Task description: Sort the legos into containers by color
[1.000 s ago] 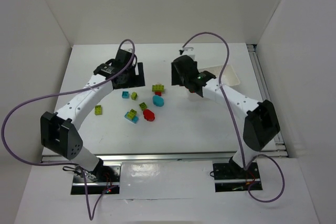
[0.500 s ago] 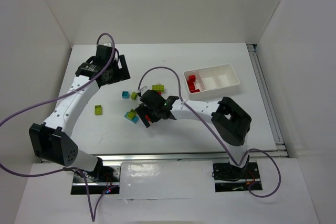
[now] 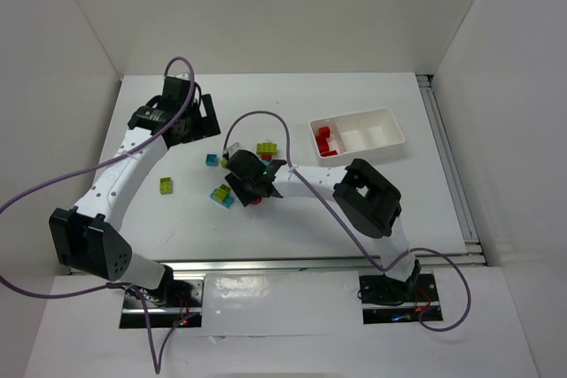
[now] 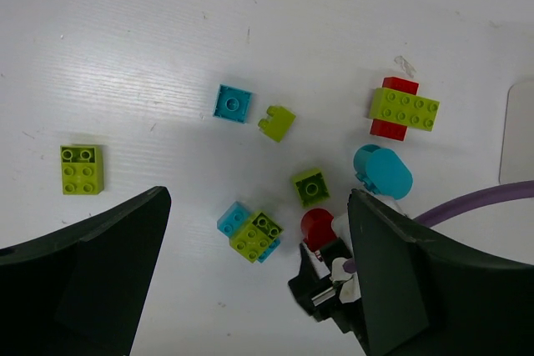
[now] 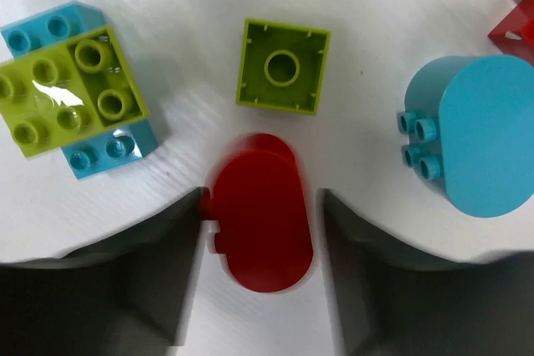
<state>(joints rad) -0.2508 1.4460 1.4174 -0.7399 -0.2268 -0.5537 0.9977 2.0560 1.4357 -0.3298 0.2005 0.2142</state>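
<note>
My right gripper (image 3: 252, 185) is low over the loose legos, open, and its jaws straddle a red rounded brick (image 5: 260, 214) that lies on the table. Its left finger (image 5: 125, 289) is close to the brick's studs. Around it lie a yellow-green square brick (image 5: 282, 66), a cyan rounded brick (image 5: 476, 143) and a cyan and yellow-green stack (image 5: 71, 89). My left gripper (image 3: 197, 123) is open and empty, high above the table at the back left. The white three-part tray (image 3: 390, 118) holds red bricks (image 3: 326, 141) in its left compartment.
The left wrist view also shows a small cyan brick (image 4: 233, 103), a small yellow-green piece (image 4: 276, 122), a red and yellow-green stack (image 4: 403, 109) and a lone yellow-green brick (image 4: 82, 168). White walls enclose the table.
My right gripper swung from the tray to the loose legos, then shifted slightly left over the red rounded brick. My left gripper drew back and to the left, then held still.
</note>
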